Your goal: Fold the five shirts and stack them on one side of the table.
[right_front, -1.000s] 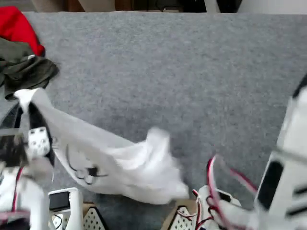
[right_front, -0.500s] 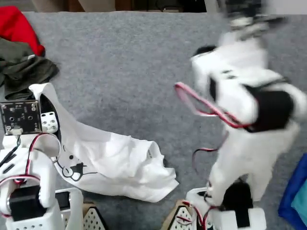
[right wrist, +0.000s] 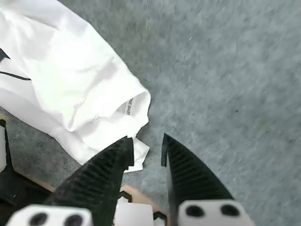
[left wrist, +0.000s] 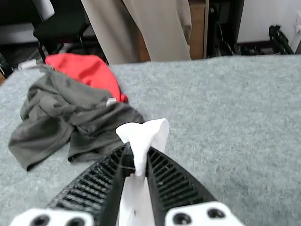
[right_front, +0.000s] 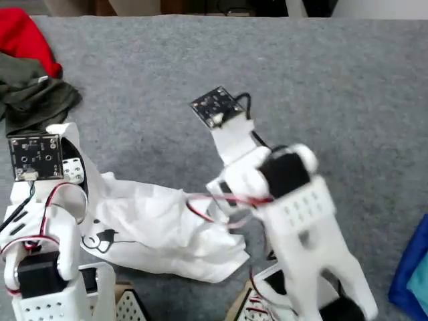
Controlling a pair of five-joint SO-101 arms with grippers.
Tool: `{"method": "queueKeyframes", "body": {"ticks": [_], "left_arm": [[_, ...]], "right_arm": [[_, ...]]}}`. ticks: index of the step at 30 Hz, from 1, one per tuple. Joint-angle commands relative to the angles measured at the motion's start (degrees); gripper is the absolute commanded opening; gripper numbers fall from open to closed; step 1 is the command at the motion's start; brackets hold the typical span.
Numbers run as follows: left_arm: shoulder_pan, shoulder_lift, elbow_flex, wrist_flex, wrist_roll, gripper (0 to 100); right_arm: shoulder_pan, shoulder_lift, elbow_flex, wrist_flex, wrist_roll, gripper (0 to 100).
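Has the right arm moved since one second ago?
Yes. The right arm swung left from the right edge of the table, nearer the dark green shirt.

I'm seeing my right gripper (right wrist: 146,141) hanging over the grey table (right wrist: 225,70), jaws standing slightly parted and gripping nothing, the crumpled white shirt (right wrist: 70,80) lying just beside one fingertip (right wrist: 125,147), its neck label facing up

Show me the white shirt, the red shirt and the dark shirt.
white shirt (right_front: 155,226), high view, its crumpled middle.
red shirt (left wrist: 88,70), left wrist view, its top surface.
dark shirt (left wrist: 59,110), left wrist view, its middle folds.
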Motion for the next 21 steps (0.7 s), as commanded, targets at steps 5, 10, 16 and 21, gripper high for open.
{"method": "queueKeyframes", "body": {"ticks": [5,10,16,21], "left_arm": [[0.0,-0.4,1.2,-1.4,-0.4,2],[-0.9,-0.4,1.2,-1.4,-0.4,2],[-4.7,-0.4,1.2,-1.4,-0.4,2],[-6.1,-0.4,1.3,-1.4,-0.4,2]], "right_arm": [[-2.5,20.2,-7.7,0.4,-8.0,12.3],[-7.3,29.4,-19.0,0.9,-12.5,12.4],[-14.5,35.7,-24.6,0.8,-12.4,12.3],[-17.2,39.6,-24.9,-0.4,-12.4,12.3]]}}
